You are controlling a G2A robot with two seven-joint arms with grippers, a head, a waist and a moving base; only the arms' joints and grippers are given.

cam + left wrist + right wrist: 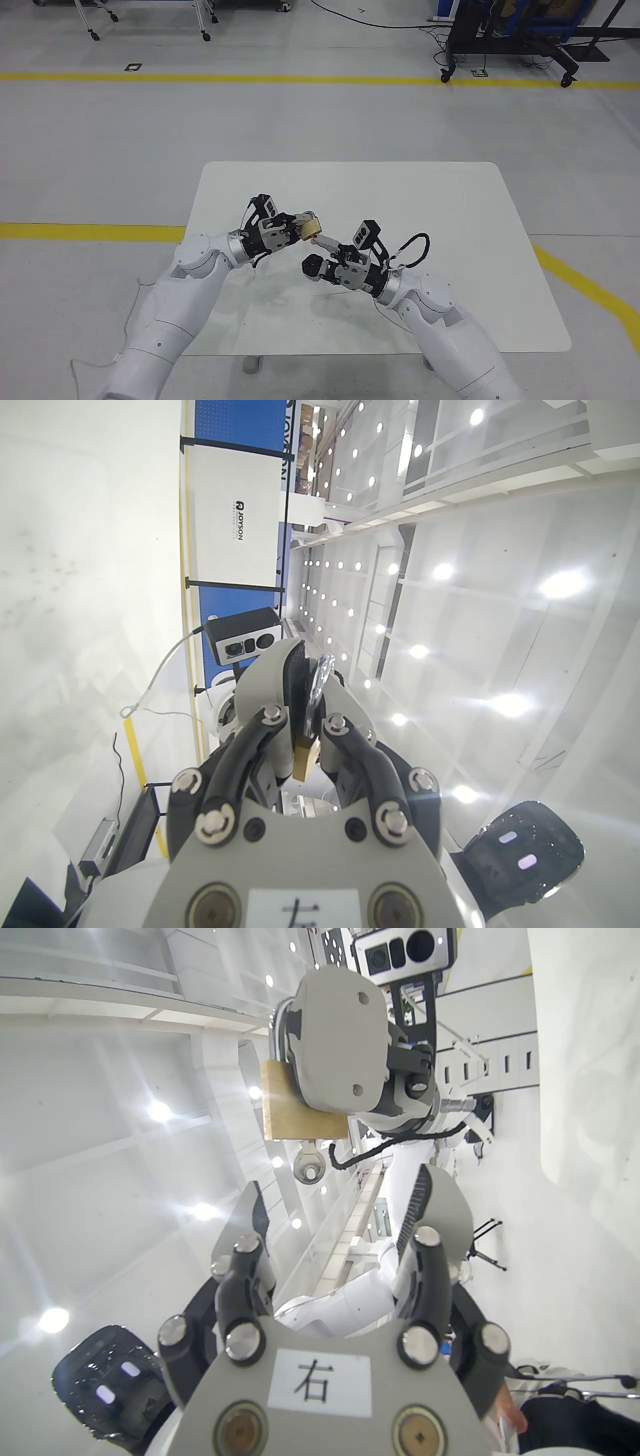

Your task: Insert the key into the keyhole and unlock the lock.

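Key (308, 1169) sticks head-out from the keyhole end of the brass padlock (295, 1113), its blade hidden inside. Just nearer, the right gripper (340, 1190) stands spread wide, touching nothing. The left gripper (314, 700) pinches the padlock, covering most of its shackle, above the white table (450, 200), left of its middle. Beyond lies grey floor (150, 140) with a yellow line (300, 77).

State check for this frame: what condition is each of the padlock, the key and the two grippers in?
padlock: clamped in the left gripper; locked or unlocked, cannot tell.
key: inserted in the padlock, head sticking out, not gripped.
left gripper: shut on the padlock.
right gripper: open, short of the key, touching nothing.
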